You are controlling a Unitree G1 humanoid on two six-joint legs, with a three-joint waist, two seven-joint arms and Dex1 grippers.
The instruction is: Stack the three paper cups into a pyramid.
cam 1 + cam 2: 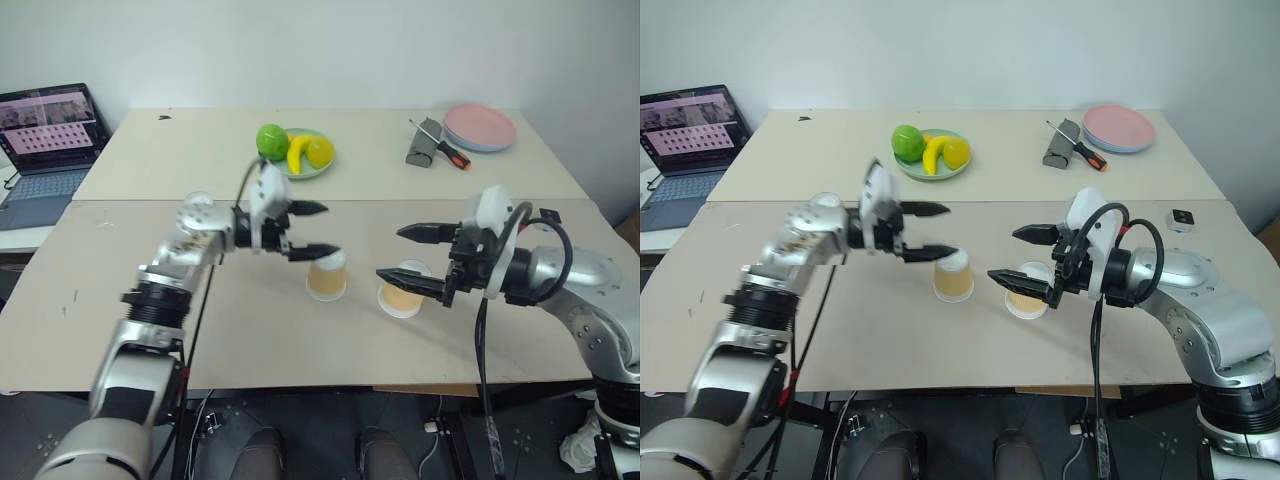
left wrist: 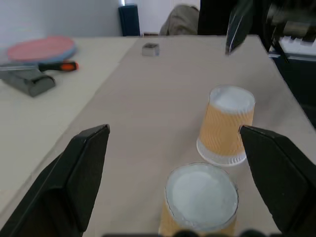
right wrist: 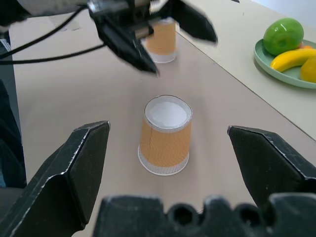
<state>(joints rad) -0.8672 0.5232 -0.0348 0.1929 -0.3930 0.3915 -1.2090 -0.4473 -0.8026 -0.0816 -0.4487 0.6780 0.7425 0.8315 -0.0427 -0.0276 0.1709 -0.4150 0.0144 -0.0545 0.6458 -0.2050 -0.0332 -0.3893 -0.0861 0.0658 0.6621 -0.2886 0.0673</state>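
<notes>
table beige, 2 tops butted | laptop open @ 10 o'clock | green plate @ 12 w/ green apple, banana, yellow fruit | pink plates @ 1-2 | screwdriver on grey block beside them

Two cups stand side by side, left cup beside right cup.

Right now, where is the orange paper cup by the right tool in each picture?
Left eye view: the tan-orange paper cup stands mid-table, under the right tool.
Right eye view: same spot.
Left wrist view: beyond the second tan-orange cup.
Right wrist view: between the open fingers.
Shared landmark: the second tan-orange cup.
</notes>
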